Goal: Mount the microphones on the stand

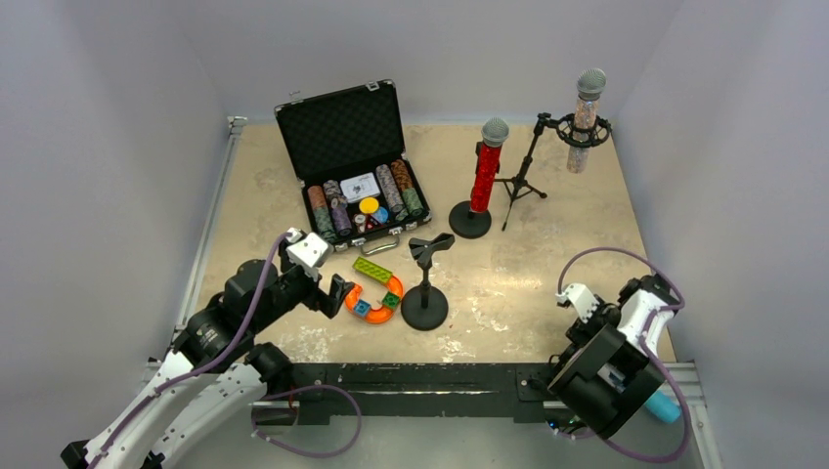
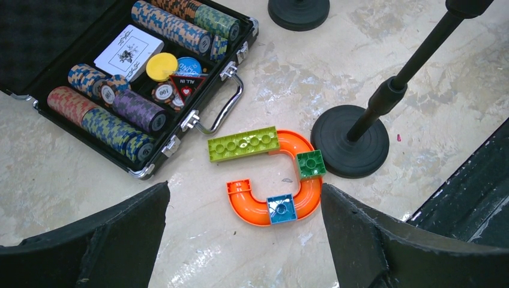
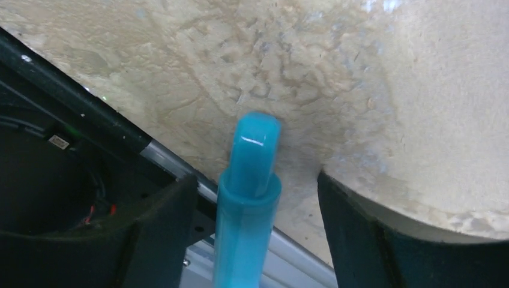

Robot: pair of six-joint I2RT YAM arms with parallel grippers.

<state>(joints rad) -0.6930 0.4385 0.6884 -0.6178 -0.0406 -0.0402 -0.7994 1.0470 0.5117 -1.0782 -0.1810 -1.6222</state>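
Note:
The red glitter microphone stands upright in a round-base stand. The silver-pink glitter microphone sits in the clip of a tripod stand. A third stand with a bare clip stands in the middle; its base also shows in the left wrist view. The light-blue microphone lies at the near right edge. My right gripper is open with a finger on either side of it, gaps showing. My left gripper is open and empty above an orange toy track.
An open black case of poker chips stands at the back left, also in the left wrist view. Green and blue bricks sit on the orange track. A black rail runs along the near edge. Grey walls enclose the table.

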